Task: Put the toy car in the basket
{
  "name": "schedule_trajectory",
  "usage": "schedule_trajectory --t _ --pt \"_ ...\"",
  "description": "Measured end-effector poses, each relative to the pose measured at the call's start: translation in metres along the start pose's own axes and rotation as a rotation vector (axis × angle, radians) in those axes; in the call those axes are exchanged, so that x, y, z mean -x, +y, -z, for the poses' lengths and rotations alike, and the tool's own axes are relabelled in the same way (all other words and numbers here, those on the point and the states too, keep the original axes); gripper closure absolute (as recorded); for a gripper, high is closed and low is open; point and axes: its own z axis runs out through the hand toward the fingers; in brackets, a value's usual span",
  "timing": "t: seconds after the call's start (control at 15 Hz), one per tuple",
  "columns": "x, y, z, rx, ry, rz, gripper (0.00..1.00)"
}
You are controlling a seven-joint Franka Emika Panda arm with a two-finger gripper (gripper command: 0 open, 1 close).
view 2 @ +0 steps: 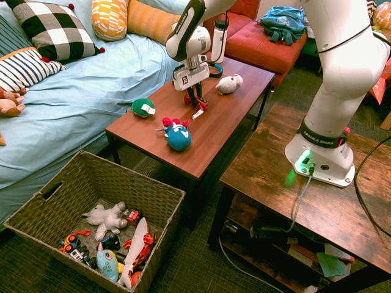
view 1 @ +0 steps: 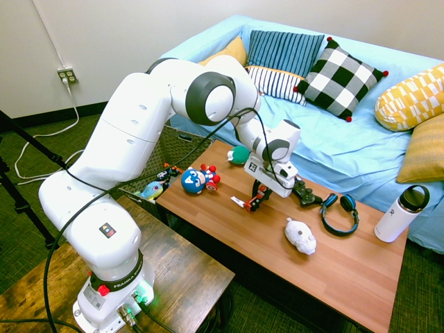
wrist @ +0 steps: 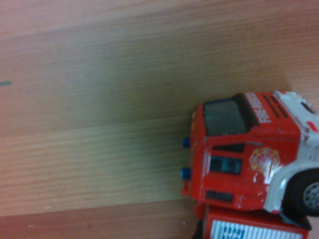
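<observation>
The toy car (view 1: 251, 202) is red with white parts and black wheels. It rests on the wooden coffee table (view 1: 347, 270), near the middle. My gripper (view 1: 259, 197) comes down on it from above, and its dark fingers close against the car's sides (view 2: 198, 108). The wrist view shows the car's red cab (wrist: 239, 149) close up on the wood grain. The basket (view 2: 122, 178), a large woven wicker one, stands on the floor off the table's end, by the sofa. It holds several toys.
On the table lie a round blue-and-red figure toy (view 2: 178, 135), a green toy (view 2: 143, 107), a white plush (view 1: 300, 236), a black controller (view 1: 306, 195), blue headphones (view 1: 340, 211) and a white bottle (view 1: 402, 213). A blue sofa with cushions (view 1: 340, 69) runs behind.
</observation>
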Motion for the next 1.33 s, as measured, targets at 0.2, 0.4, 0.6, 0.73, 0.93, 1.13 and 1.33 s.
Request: schedule_trajectory --t 0.2,0.4,0.6,0.73,0.93,1.13,1.33 --pt "0.009 0.002 0.026 -0.039 0.032 0.01 1.0" --pt "0.046 0.015 0.065 -0.11 0.059 0.034 1.0" --pt "0.134 -0.012 0.102 -0.134 0.152 0.118 1.0" --pt "0.237 -0.046 0.11 -0.105 0.22 0.175 1.0" --pt "0.403 -0.096 0.109 -0.074 0.265 0.235 1.0" --pt "0.536 -0.163 0.081 -0.045 0.291 0.25 0.0" --pt "0.512 -0.217 0.048 0.022 0.281 0.191 0.0"
